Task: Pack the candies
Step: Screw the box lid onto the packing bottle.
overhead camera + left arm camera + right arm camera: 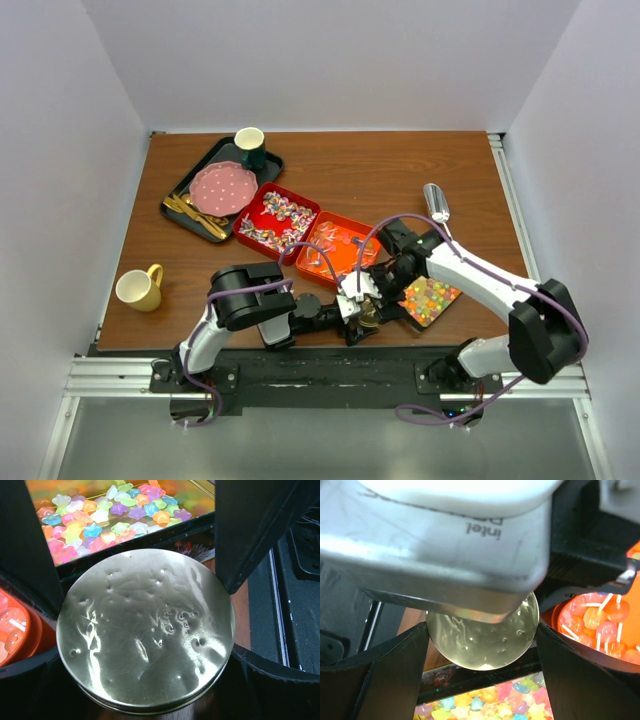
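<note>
Star-shaped candies fill an open tin (430, 298), also seen in the left wrist view (110, 515) and the right wrist view (485, 707). Twist-wrapped candies (275, 218) lie in one red tray, and orange-red sweets on sticks (335, 250) (600, 622) in the tray next to it. The round gold lid (368, 318) (145, 625) (485, 640) sits just left of the tin, over the wood. My left gripper (352, 312) (145, 652) holds the jar beneath it, and my right gripper (378, 290) (482, 630) closes around the lid's rim, fingers touching its edge.
A silver scoop (437, 203) lies behind the tin. At the back left, a black tray (180, 195) holds a pink plate (222, 187), gold cutlery (195, 213) and a green cup (250, 148). A yellow mug (140, 288) stands near the left edge.
</note>
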`<action>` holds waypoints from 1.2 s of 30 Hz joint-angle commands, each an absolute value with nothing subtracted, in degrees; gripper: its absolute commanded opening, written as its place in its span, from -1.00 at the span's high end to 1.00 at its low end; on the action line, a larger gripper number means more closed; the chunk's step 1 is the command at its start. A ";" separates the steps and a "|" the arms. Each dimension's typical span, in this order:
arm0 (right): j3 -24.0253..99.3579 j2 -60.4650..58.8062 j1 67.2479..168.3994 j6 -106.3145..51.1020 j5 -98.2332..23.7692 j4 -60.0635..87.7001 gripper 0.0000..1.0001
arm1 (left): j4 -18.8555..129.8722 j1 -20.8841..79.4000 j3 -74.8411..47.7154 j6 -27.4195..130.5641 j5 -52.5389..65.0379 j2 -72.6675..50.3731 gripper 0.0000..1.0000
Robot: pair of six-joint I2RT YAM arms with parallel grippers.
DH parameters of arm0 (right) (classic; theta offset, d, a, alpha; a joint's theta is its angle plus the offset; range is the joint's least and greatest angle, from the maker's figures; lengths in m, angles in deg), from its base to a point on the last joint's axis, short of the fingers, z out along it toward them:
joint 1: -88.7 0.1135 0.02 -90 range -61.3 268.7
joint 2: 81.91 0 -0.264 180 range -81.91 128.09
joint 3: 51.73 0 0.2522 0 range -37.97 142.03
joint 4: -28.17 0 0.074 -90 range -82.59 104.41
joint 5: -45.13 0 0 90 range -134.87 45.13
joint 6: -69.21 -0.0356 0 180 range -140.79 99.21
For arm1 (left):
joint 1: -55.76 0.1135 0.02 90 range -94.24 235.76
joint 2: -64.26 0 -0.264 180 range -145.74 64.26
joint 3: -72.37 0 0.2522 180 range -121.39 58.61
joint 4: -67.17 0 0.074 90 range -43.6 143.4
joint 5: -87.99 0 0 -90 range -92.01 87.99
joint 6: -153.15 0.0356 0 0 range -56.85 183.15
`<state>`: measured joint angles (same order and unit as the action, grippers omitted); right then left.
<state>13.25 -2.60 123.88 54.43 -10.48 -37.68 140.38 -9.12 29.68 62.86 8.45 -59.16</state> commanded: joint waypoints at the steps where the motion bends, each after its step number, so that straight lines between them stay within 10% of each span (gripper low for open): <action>1: 6.97 -9.37 123.85 45.68 -12.53 -33.32 -0.57 | 144.11 -7.70 31.36 63.59 5.46 -63.45 1.00; 32: 11.86 -19.95 123.06 18.15 -20.88 -34.81 -0.93 | 140.78 -8.67 30.92 63.86 7.38 -62.31 1.00; 35: 13.44 -18.72 122.97 17.18 -20.79 -33.93 -0.93 | 136.92 -8.58 30.48 63.59 8.36 -60.38 0.13; 36: 14.06 -18.28 123.06 16.92 -21.14 -33.58 -0.93 | 136.20 -8.67 31.09 63.59 7.84 -59.67 -0.97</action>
